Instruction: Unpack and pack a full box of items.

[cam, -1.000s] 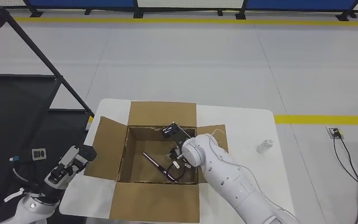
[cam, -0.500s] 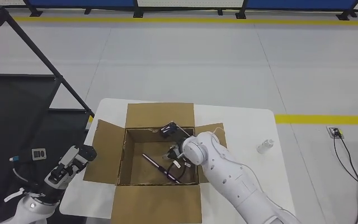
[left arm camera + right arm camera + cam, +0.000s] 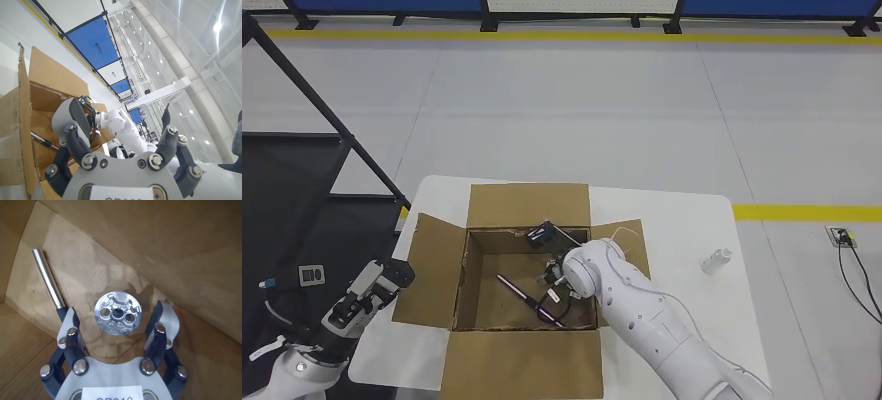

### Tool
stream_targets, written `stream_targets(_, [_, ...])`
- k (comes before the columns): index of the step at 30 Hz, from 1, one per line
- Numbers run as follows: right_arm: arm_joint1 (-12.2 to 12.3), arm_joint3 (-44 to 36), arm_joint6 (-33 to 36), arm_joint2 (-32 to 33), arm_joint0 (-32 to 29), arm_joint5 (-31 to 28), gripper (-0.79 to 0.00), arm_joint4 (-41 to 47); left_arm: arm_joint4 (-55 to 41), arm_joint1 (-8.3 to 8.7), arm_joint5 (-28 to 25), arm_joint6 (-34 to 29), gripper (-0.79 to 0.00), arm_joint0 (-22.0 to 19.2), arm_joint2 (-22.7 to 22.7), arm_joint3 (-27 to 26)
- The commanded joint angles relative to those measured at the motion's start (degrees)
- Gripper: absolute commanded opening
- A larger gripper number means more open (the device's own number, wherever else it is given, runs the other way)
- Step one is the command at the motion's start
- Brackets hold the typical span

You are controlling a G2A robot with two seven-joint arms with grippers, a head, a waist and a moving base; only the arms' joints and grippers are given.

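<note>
An open cardboard box [image 3: 482, 290] stands on the white table [image 3: 682, 215]. On its floor lie a round metal gear-like disc [image 3: 117, 318] and a metal rod with a black handle [image 3: 48, 278], the rod [image 3: 527, 295] slanting across the middle. My right gripper [image 3: 116, 310] is down inside the box, open, its fingers on either side of the disc without touching it. My left gripper [image 3: 121, 111] is open and holds nothing, outside the box at the table's left edge [image 3: 390, 275], facing the box [image 3: 47, 91].
A small clear bottle [image 3: 714, 261] lies on the table to the right of the box. All the box flaps are folded outward. A black frame stands off the table's left side.
My right arm has shifted slightly to the left inside the box, and the box has nudged a little with it. The left arm has not moved.
</note>
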Motion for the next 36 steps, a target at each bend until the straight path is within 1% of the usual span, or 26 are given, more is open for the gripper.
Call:
stream_targets(1, [-0.2,0.5,-0.2,-0.2,0.3,0.0,-0.757,-0.1,0.0,0.0,0.0,0.0,0.0,0.0,0.0,0.0])
stream_targets(2, [-0.3,0.8,-0.3,-0.2,0.4,0.1,-0.785,0.0,0.0,0.0,0.0,0.0,0.0,0.0,0.0,0.0])
stream_targets(8, [-0.6,-0.3,-0.8,0.5,0.4,-1.1,-0.785,1.0,0.0,0.0,0.0,0.0,0.0,0.0,0.0,0.0])
stream_targets(11, [-0.2,-3.4,-0.1,1.6,-0.2,-2.2,-0.785,1.6,0.0,0.0,0.0,0.0,0.0,0.0,0.0,0.0])
stream_targets(14, [0.7,-8.9,1.4,3.2,-1.7,-2.6,-0.785,0.9,0.0,0.0,0.0,0.0,0.0,0.0,0.0,0.0])
stream_targets(16, [1.6,-13.9,2.9,4.9,-3.4,-2.6,-0.785,-0.3,0.0,0.0,0.0,0.0,0.0,0.0,0.0,0.0])
stream_targets(19, [3.2,-24.4,5.6,7.9,-7.5,-2.1,-0.785,-3.0,0.0,0.0,0.0,0.0,0.0,0.0,0.0,0.0])
stream_targets(23, [5.5,-41.7,9.6,13.4,-15.2,-1.3,-0.785,-8.1,0.0,0.0,0.0,0.0,0.0,0.0,0.0,0.0])
stream_targets(28, [7.7,-61.9,11.5,20.6,-25.6,0.7,-0.785,-16.0,0.0,0.0,0.0,0.0,0.0,0.0,0.0,0.0])
stream_targets(32, [8.9,-72.7,11.4,27.1,-33.0,2.1,-0.785,-21.0,0.0,0.0,0.0,0.0,0.0,0.0,0.0,0.0])
stream_targets(36, [9.8,-79.1,10.9,34.5,-40.0,3.6,-0.785,-22.5,0.0,0.0,0.0,0.0,0.0,0.0,0.0,0.0])
